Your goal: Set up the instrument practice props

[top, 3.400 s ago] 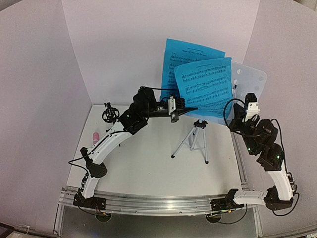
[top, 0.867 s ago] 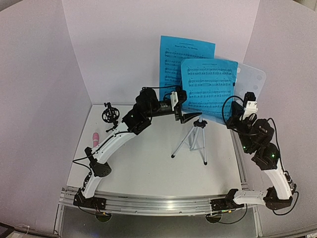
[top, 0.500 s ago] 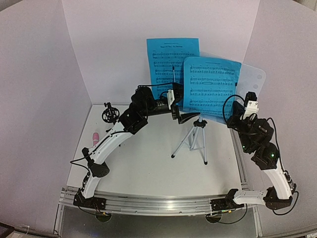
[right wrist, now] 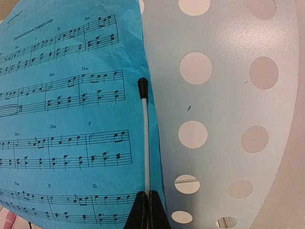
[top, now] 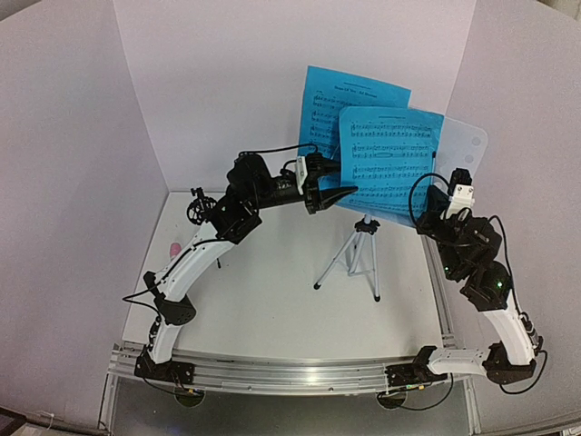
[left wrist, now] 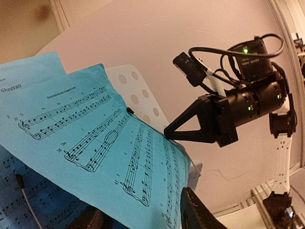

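The pale-blue perforated music stand (top: 465, 143) rises on silver tripod legs (top: 352, 259) at the back right. Two blue sheet-music pages lean on it, the front page (top: 390, 159) overlapping the back page (top: 349, 100). My left gripper (top: 343, 194) is at their lower left edge, its fingers (left wrist: 200, 214) apart with the front page's left edge (left wrist: 119, 181) between them. My right gripper (right wrist: 148, 202) is shut on the stand's thin white page-holder wire (right wrist: 145, 138), which lies over the front page's right edge. The pink microphone (top: 172, 247) and the black tripod mic mount (top: 200, 211) are at the far left.
White walls close in the table on the left, back and right. A metal rail (top: 290, 372) with both arm bases runs along the near edge. In the left wrist view my right arm (left wrist: 248, 105) reaches across to the stand (left wrist: 138, 95).
The back page has swung from upright on the left to tilted right behind the front page. My left gripper has shifted and its jaws have narrowed. The right arm has stayed put.
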Controlling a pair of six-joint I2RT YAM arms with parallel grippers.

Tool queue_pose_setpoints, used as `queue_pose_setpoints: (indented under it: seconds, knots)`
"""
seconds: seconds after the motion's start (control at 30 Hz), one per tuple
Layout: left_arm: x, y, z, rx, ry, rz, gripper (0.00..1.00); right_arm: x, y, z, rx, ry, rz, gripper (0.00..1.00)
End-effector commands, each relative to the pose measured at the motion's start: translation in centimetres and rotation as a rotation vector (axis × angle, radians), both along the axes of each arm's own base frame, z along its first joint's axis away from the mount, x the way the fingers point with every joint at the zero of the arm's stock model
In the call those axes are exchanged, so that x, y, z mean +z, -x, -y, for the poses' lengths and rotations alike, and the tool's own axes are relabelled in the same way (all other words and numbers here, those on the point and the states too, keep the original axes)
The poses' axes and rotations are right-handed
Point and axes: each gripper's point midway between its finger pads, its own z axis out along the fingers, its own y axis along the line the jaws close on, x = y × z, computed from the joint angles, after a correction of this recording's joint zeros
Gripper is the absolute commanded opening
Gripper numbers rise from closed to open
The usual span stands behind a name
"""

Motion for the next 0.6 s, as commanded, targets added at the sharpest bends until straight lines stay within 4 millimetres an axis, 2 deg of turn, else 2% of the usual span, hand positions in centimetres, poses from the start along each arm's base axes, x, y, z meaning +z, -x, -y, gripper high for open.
queue_pose_setpoints:
  seconds: [0.0, 0.17, 0.23, 0.57]
  knots:
    - [3.8, 1.6, -2.7, -0.001, 0.073, 0.013, 0.34, 0.4, 0.2, 0.6, -0.022, -0.032, 0.013, 0.0]
    - [3.8, 0.8, -2.7, 0.028, 0.079, -0.03, 0.08, 0.6, 0.3, 0.6, -0.014, -0.036, 0.017, 0.0]
    - [3.9, 0.6, -2.6, 0.036, 0.085, -0.04, 0.01, 0.7, 0.3, 0.6, -0.012, -0.038, 0.02, 0.0]
    - [3.0, -1.5, -1.2, 0.079, 0.131, -0.066, 0.0, 1.3, 0.6, -0.3, 0.055, -0.05, 0.037, 0.0]
